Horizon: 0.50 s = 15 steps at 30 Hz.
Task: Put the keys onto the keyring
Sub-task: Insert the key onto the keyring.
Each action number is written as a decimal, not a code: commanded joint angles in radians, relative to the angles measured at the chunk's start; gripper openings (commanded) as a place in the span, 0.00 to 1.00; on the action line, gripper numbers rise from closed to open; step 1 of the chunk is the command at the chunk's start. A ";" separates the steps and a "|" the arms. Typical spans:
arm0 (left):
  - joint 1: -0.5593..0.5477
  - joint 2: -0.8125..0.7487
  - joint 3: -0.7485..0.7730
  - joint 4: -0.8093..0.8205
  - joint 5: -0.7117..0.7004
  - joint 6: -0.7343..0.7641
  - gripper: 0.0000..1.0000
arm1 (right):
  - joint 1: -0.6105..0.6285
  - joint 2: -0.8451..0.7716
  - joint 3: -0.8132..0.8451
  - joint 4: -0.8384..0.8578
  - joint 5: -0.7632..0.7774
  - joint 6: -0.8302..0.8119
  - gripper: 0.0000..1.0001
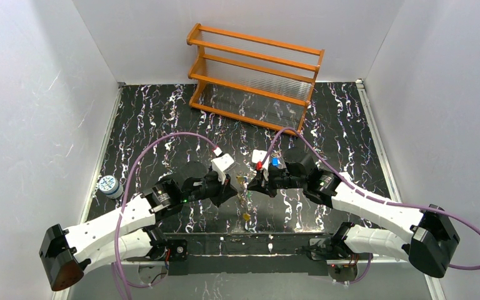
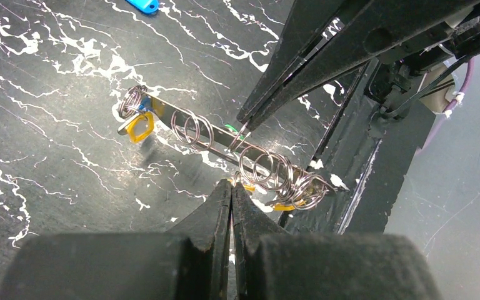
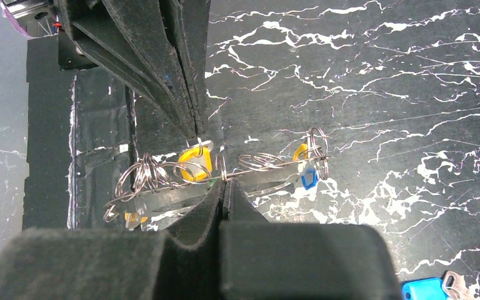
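Observation:
The keyring (image 2: 219, 140) is a long thin metal loop strung with several wire rings, held up above the table between my grippers, slantwise towards the table's front edge. Keys hang on it: a yellow head (image 2: 139, 127) at the far end, another yellow head (image 3: 195, 164) and a blue head (image 3: 309, 178). My left gripper (image 2: 232, 183) is shut, its tips pinching a small wire ring by a yellow key. My right gripper (image 3: 224, 182) is shut on another wire ring at the middle of the keyring (image 3: 269, 178). The two grippers meet tip to tip, left (image 1: 233, 187) and right (image 1: 253, 182).
A loose blue-headed key (image 3: 424, 289) lies on the black marbled table (image 1: 162, 125), apart from the bundle. A wooden rack (image 1: 254, 75) stands at the back. A round blue-and-white disc (image 1: 108, 185) sits at the left edge. White walls enclose three sides.

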 commanded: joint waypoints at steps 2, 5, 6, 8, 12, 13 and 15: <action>-0.007 -0.027 0.029 -0.007 0.036 0.020 0.00 | -0.005 -0.025 0.052 0.058 0.004 0.012 0.01; -0.007 -0.037 0.022 0.018 0.038 0.023 0.00 | -0.006 -0.024 0.050 0.059 -0.009 0.010 0.01; -0.007 -0.040 0.020 0.031 0.039 0.023 0.00 | -0.005 -0.023 0.049 0.059 -0.014 0.009 0.01; -0.007 -0.040 0.016 0.051 0.042 0.022 0.00 | -0.005 -0.022 0.047 0.059 -0.028 0.004 0.01; -0.007 -0.023 0.020 0.081 0.051 0.014 0.00 | -0.005 -0.021 0.044 0.060 -0.050 -0.001 0.01; -0.007 -0.019 0.020 0.084 0.056 0.013 0.00 | -0.004 -0.020 0.043 0.061 -0.052 -0.002 0.01; -0.007 -0.007 0.021 0.106 0.062 0.011 0.00 | -0.006 -0.019 0.043 0.063 -0.060 -0.003 0.01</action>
